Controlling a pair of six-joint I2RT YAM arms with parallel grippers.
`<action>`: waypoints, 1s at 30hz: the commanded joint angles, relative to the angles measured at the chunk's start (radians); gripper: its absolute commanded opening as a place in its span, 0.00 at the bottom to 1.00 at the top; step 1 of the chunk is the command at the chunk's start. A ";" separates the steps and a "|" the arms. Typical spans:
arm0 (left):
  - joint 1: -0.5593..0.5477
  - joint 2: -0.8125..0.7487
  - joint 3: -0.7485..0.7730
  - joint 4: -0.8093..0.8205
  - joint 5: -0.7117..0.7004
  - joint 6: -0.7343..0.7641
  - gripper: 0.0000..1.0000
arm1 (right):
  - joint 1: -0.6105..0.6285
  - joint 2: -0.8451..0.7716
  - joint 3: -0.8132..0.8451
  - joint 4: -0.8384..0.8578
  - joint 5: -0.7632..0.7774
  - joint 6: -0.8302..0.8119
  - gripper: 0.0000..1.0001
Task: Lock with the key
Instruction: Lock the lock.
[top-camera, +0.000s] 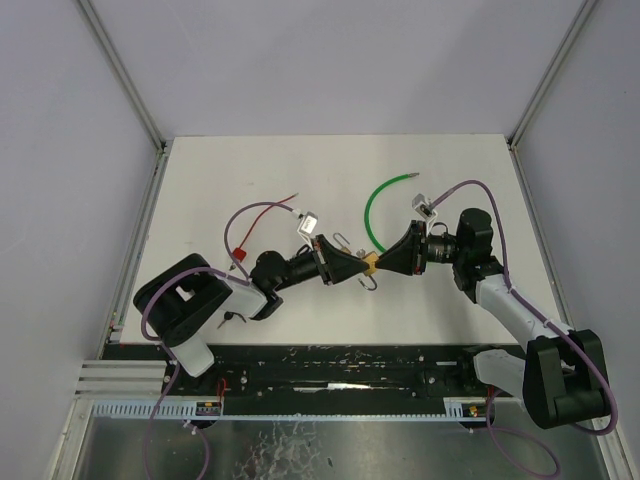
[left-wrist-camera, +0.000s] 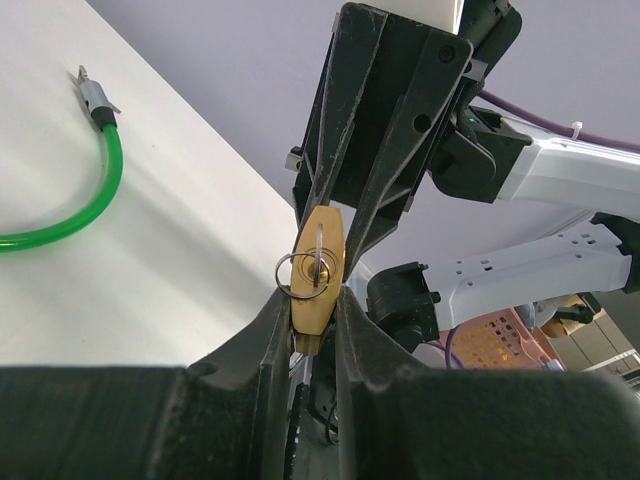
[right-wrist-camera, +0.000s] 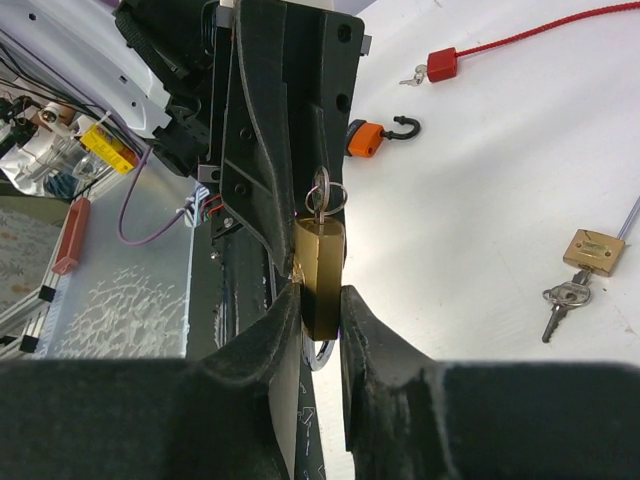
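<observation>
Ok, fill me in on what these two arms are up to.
The two arms meet over the middle of the table with a brass padlock held between them. The left gripper pinches one end and the right gripper the other. A key on its ring sits in the lock; whether it has been turned cannot be seen. An orange padlock lies untouched on the table.

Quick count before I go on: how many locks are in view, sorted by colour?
Brass: 2, the held brass padlock and the loose brass padlock
Green: 1, the green cable lock
Orange: 1, the orange padlock
Red: 1, the red cable lock
Total: 5
</observation>
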 joint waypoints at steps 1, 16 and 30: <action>0.000 -0.009 0.033 0.106 -0.003 -0.025 0.01 | 0.018 0.000 0.047 0.007 -0.027 -0.003 0.12; 0.000 0.036 0.093 0.127 0.087 -0.083 0.24 | 0.021 0.024 0.050 0.050 -0.053 0.064 0.00; 0.001 0.025 0.090 0.132 0.077 -0.087 0.02 | 0.024 0.028 0.056 0.005 -0.031 0.021 0.01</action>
